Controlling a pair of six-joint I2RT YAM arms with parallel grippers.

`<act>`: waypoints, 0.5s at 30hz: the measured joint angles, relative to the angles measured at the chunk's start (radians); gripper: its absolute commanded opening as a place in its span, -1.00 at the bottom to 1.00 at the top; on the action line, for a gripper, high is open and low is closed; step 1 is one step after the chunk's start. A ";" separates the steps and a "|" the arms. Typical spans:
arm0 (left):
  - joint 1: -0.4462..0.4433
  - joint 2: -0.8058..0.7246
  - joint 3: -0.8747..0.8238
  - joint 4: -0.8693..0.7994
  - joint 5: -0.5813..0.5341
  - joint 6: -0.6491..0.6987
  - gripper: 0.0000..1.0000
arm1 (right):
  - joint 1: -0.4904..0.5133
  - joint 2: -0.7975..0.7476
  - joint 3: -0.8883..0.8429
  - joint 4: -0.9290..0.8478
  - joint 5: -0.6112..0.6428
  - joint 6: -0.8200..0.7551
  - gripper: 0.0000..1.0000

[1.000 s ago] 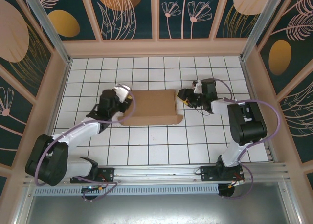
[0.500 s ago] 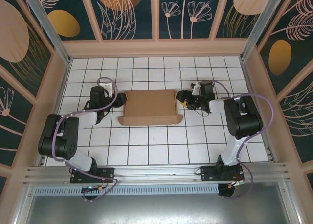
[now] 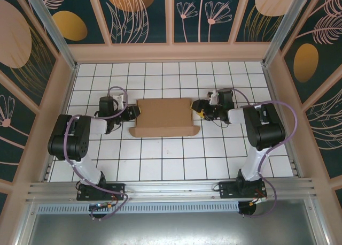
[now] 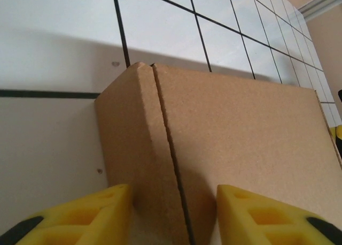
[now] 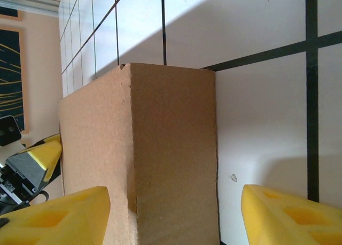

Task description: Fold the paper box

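Midway across the surface (image 3: 176,159), slightly toward its far edge, the paper box (image 3: 163,115) lies flat and looks largely formed, with its walls up and lid down. Along its near side a strip (image 3: 165,131) juts past the lid, so I judge the front flap not yet tucked. The left gripper (image 3: 131,113) sits at the box's left end, jaws parted astride an edge; whether they pinch it I cannot tell. The right gripper (image 3: 199,107) faces the right end, jaws released, still astride the cardboard.

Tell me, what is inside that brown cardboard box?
The cardboard box lies shut on the tiled table, so only its plain brown outside shows. Anything inside is covered by its top.
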 measured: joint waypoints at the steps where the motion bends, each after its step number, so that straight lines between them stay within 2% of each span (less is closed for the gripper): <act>1: 0.000 0.003 0.010 -0.011 -0.001 0.003 -0.30 | 0.000 0.000 0.002 -0.003 0.000 0.000 0.33; 4: 0.000 0.011 0.037 -0.046 -0.003 0.008 -0.46 | 0.000 0.000 0.006 -0.007 0.003 -0.001 0.34; 9: 0.013 0.026 0.057 -0.061 0.020 0.008 -0.77 | 0.000 0.000 0.010 -0.004 -0.010 -0.001 0.56; 15: 0.060 0.056 0.069 -0.054 0.098 -0.019 -0.92 | -0.006 0.000 0.011 0.008 -0.046 0.005 0.70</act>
